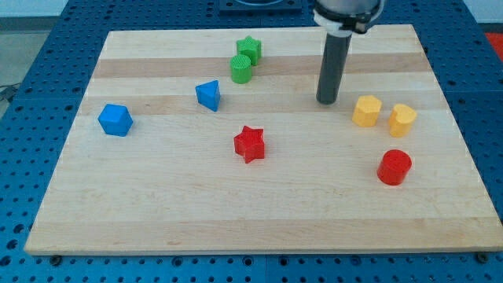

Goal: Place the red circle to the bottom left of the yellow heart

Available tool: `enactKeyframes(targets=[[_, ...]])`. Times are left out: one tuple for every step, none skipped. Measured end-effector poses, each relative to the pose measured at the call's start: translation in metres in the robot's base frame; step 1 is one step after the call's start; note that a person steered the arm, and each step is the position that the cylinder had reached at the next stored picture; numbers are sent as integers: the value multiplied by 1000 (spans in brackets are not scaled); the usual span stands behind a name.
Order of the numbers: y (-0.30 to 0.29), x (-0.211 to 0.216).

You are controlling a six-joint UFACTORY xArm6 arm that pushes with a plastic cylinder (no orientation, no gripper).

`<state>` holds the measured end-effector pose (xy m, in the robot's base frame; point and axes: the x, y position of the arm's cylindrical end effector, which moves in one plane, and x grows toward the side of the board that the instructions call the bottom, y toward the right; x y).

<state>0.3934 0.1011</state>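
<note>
The red circle (394, 167) is a short red cylinder at the view's lower right. Two yellow blocks sit above it: one (366, 111) to its upper left and one (402, 119) right above it; I cannot tell which is the heart. My tip (327, 101) rests on the board left of the yellow blocks, apart from them, and well above and left of the red circle. The rod rises from it to the view's top.
A red star (250, 144) lies near the middle. A blue triangular block (208, 95) and a blue cube (115, 119) sit to the left. A green star (249, 49) and a green cylinder (241, 69) touch at the top. The wooden board (157, 220) rests on a blue perforated table.
</note>
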Motion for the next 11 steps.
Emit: enactKeyframes(targets=[[1, 50], [48, 53], [48, 52], [48, 58], [48, 85], [74, 94], [81, 94], [97, 92], [98, 91], [98, 84], [98, 49]])
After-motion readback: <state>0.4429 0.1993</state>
